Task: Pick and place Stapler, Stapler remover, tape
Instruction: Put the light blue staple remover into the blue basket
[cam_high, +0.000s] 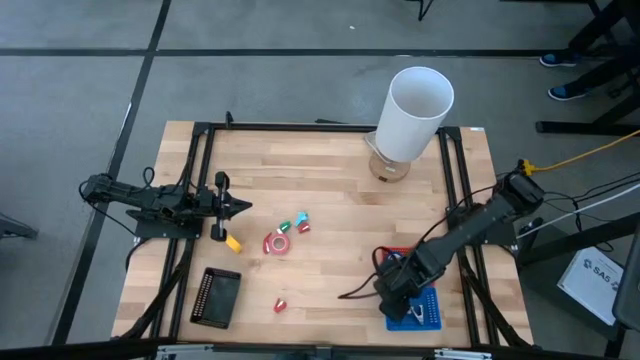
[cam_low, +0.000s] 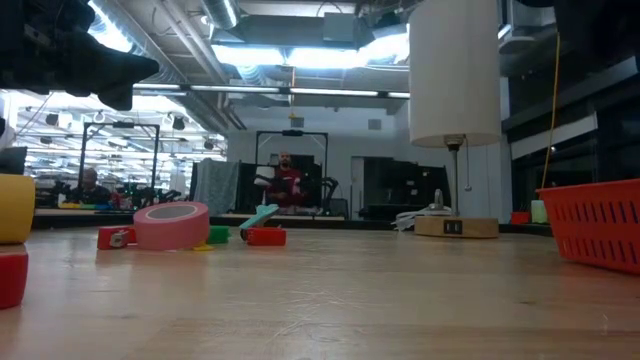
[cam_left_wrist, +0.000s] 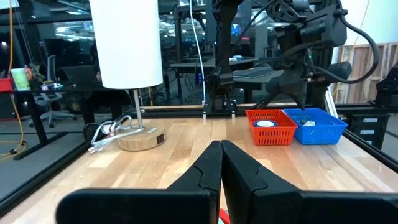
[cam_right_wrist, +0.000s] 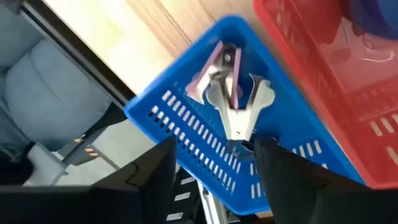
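The right gripper (cam_right_wrist: 214, 165) hangs with jaws part open over the blue basket (cam_right_wrist: 186, 124); the staple remover (cam_right_wrist: 233, 102) lies loose inside, straight ahead of them. The tape (cam_high: 277, 243) sits nearer the left gripper (cam_high: 232, 207), whose jaws are pressed together.

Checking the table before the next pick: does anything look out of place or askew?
Nothing looks damaged or spilled. Small pieces lie scattered around the pink tape roll, loose, not stacked. The staple remover already lies in the blue basket.
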